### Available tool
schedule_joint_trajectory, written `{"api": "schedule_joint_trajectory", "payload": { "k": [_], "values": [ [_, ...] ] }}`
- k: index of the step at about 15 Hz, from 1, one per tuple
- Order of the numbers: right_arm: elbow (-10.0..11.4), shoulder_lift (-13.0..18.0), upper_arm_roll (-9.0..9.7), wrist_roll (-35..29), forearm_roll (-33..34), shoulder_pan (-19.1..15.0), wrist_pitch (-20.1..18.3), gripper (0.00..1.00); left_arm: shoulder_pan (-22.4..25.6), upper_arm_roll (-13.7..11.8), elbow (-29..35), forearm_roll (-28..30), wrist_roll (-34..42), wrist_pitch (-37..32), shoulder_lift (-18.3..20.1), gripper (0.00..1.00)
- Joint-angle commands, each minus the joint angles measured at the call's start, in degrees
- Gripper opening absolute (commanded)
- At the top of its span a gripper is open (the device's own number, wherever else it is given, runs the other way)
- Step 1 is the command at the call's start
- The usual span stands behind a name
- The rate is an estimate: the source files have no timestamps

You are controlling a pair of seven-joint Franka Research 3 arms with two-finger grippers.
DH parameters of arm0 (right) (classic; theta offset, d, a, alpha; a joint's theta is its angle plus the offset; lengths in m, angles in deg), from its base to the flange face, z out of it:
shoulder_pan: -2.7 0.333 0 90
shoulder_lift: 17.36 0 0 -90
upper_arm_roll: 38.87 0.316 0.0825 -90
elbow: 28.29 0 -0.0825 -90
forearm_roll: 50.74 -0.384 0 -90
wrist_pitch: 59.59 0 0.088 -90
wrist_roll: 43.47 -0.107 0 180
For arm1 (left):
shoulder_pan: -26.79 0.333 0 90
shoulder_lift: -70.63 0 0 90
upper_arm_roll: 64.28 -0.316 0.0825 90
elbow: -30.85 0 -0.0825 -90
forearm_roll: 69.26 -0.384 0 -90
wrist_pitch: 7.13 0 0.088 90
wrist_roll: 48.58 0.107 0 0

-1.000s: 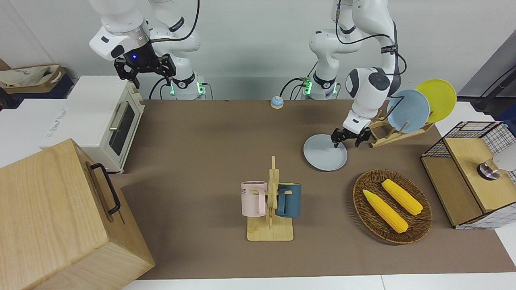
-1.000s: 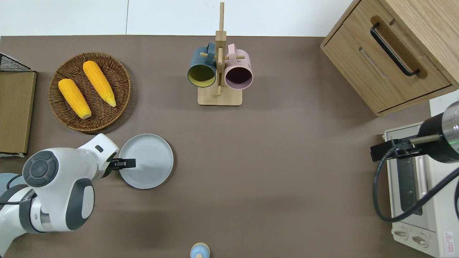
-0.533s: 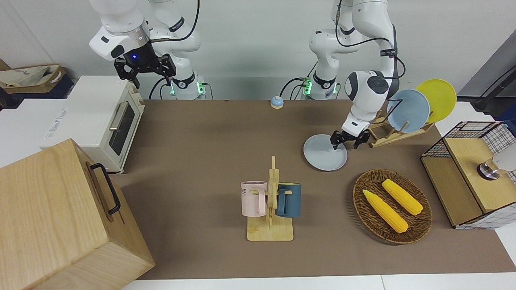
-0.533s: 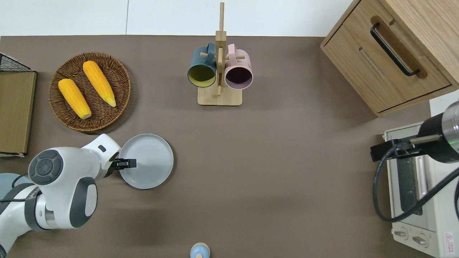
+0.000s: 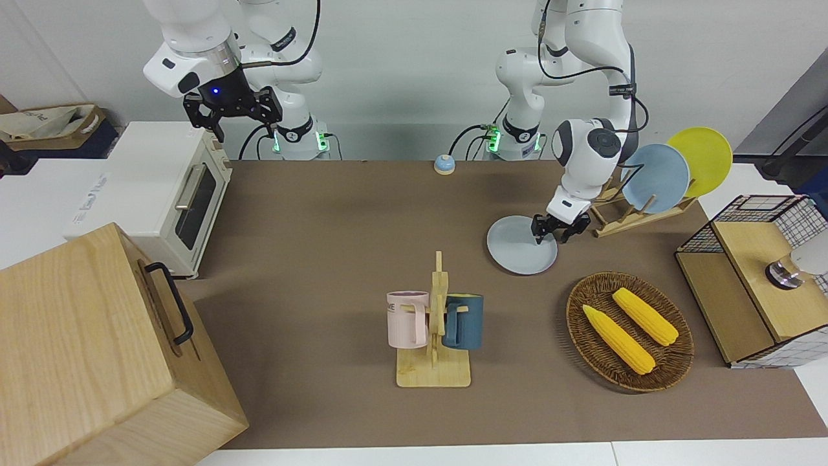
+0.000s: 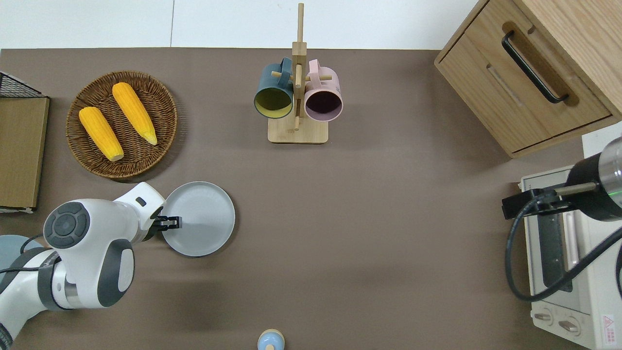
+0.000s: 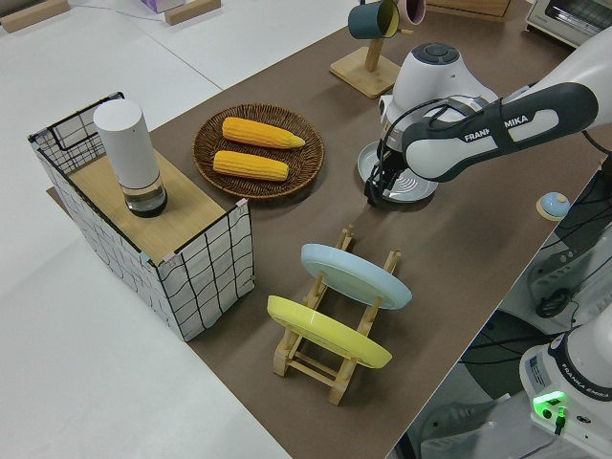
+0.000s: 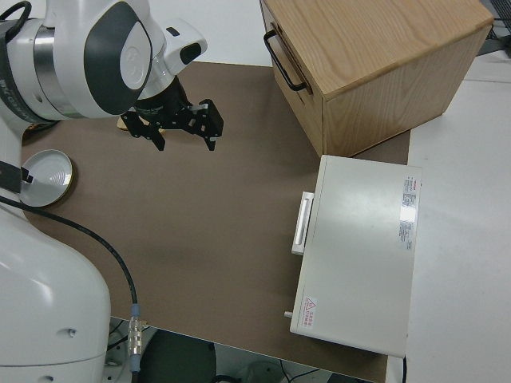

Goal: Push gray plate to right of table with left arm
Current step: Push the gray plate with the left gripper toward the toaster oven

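The gray plate [image 5: 517, 249] lies flat on the brown table [image 5: 323, 213], between the wooden plate rack and the mug rack; it also shows in the overhead view [image 6: 201, 218] and the left side view [image 7: 411, 182]. My left gripper [image 5: 552, 234] is open and low at the plate's rim on the side toward the left arm's end of the table. In the overhead view the left gripper [image 6: 170, 223] reaches across the rim, one fingertip over the plate's inside. It holds nothing. The right arm is parked, its gripper [image 5: 234, 120] open and empty.
A wicker basket [image 5: 673, 362] with two corn cobs lies farther from the robots than the plate. A plate rack [image 5: 621, 220] with a sky-blue and a yellow plate stands close by the left gripper. A mug rack [image 5: 435, 323], toaster oven [image 5: 162, 194], wooden cabinet [image 5: 97, 349] and small bell [image 5: 444, 164] are also there.
The left arm's wrist has swung a little toward the table's middle and the gripper has sunk closer to the plate's rim. The plate has not moved. The right arm has not moved.
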Motion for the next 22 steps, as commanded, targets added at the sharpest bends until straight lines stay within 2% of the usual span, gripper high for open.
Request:
{"api": "schedule_joint_trajectory", "payload": {
  "k": [1,2,8,18,22],
  "values": [
    [-0.53,0.14,0.92,-0.75,-0.25,-1.07,-0.89,0.983,-0.64,-0.45,0.67,0.42,0.2,1.42,-0.03,0.04],
    [-0.53,0.14,0.92,-0.75,-0.25,-1.15,-0.89,0.983,-0.64,-0.45,0.67,0.42,0.29,1.42,-0.03,0.0],
    [-0.53,0.14,0.92,-0.75,-0.25,-1.07,-0.89,0.983,-1.25,-0.36,0.58,0.51,-0.76,1.25,-0.11,0.0],
    [-0.53,0.14,0.92,-0.66,-0.25,-1.07,-0.89,0.983,-13.19,-0.36,-0.04,0.77,-15.6,1.51,-1.08,0.0],
    [-0.53,0.14,0.92,-0.66,-0.25,-1.15,-0.89,0.983,-18.73,-0.36,-1.09,4.89,-20.0,2.03,-1.78,0.0]
  ]
}}
